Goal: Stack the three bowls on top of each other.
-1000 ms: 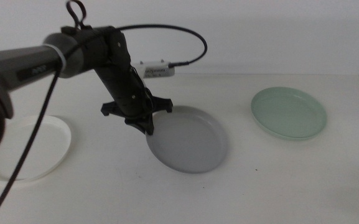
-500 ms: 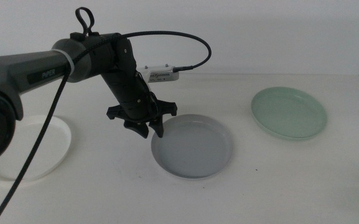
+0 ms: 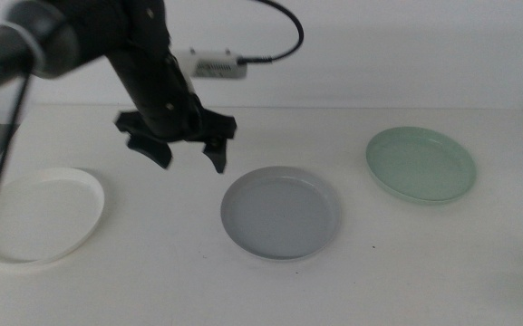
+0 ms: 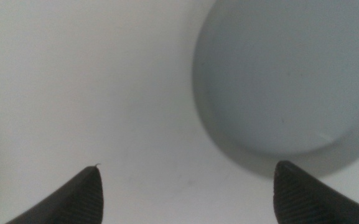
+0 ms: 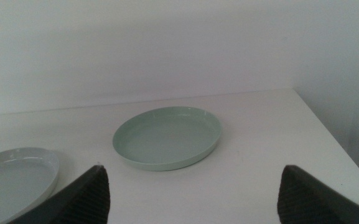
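Three bowls lay apart on the table (image 3: 152,272) — white bowl (image 3: 34,215), grey bowl (image 3: 281,212), green bowl (image 3: 421,164). The left hand (image 3: 188,156) was held wide and empty above the table beside the grey one — the right hand (image 5: 195,186) was likewise spread.

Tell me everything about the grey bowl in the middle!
The grey bowl is round, shallow and plate-like, with a low rim and a smooth, matte inside. It is empty and sits flat on the white table, between two other dishes. Nothing touches it; the left tool hangs open above the table just beside it.
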